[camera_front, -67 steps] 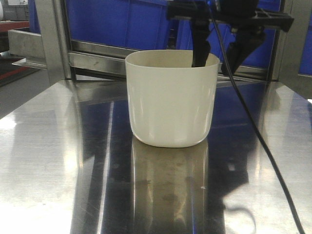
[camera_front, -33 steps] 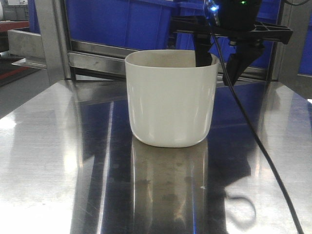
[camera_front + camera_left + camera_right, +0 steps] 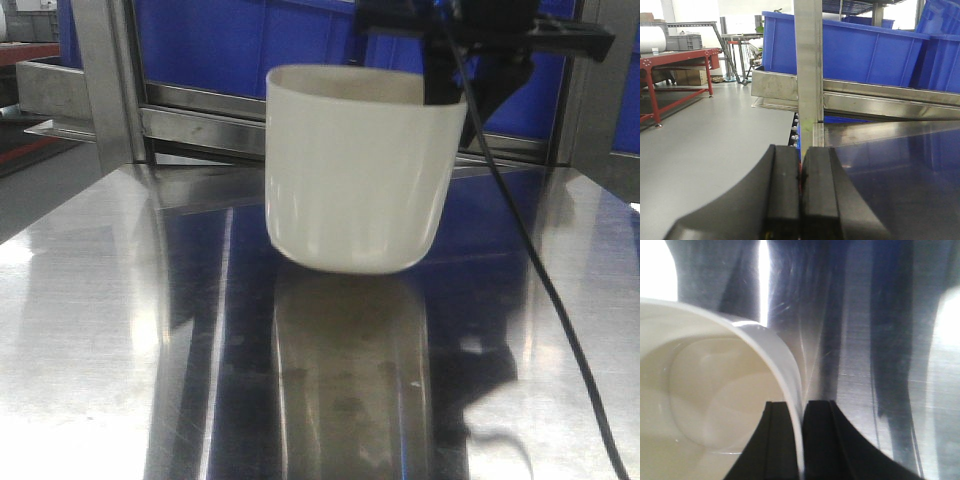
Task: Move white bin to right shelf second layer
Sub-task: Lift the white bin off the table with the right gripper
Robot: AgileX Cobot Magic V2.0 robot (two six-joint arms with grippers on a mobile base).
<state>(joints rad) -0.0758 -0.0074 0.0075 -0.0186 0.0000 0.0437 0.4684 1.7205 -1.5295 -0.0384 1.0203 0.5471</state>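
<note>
rim of white bin (image 3: 355, 170) pinched by right pincer (image 3: 802, 412), base clear of tabletop (image 3: 120, 330); left pincer (image 3: 800, 170) clenched.

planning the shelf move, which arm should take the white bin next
Right. The right gripper pinches the wall of the white bin, which hangs clear of the steel tabletop. The left gripper is shut and empty.
</note>
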